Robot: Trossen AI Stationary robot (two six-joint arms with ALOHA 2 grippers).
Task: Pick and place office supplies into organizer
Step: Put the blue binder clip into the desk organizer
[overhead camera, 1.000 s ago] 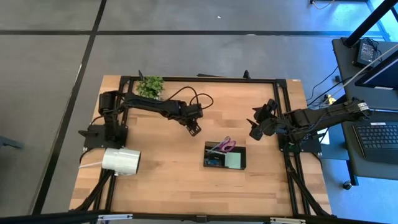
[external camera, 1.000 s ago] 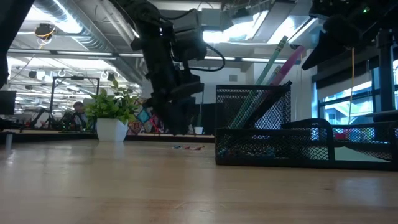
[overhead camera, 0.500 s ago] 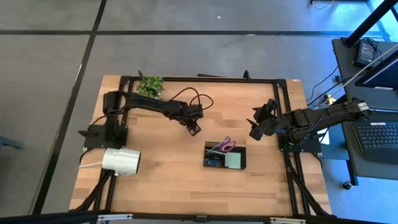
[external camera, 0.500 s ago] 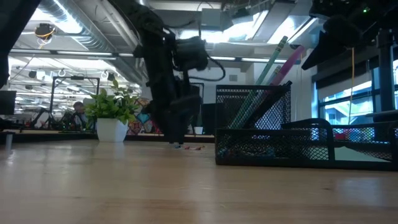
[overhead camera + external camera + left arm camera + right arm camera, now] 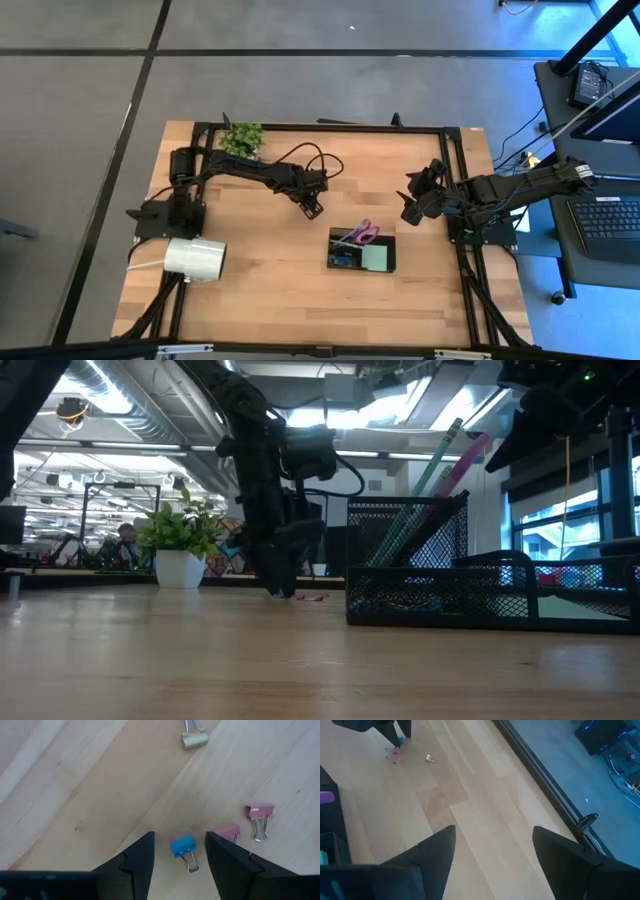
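Observation:
My left gripper [image 5: 179, 835] points steeply down, open, its tips close to the table at mid-table [image 5: 313, 206]. A small blue binder clip [image 5: 182, 846] lies flat on the wood between the two fingers; I see no touch. Two pink clips [image 5: 259, 812] [image 5: 228, 831] lie just beside it and a pale yellow clip [image 5: 194, 739] farther off. The black mesh organizer [image 5: 362, 251] holds purple-handled scissors [image 5: 363, 234] and a pale green sticky-note pad [image 5: 377, 259]. My right gripper [image 5: 492, 862] waits open, raised near the table's right edge [image 5: 412, 205].
A big white roll [image 5: 195, 258] lies at the table's left near side. A small green plant [image 5: 243, 138] in a white pot stands at the far edge. Bare wood stretches between the clips and the organizer [image 5: 480, 592].
My left gripper has gone down toward the table, over the clips, tipping a little steeper; its fingers stay apart. The clips and the organizer have kept still.

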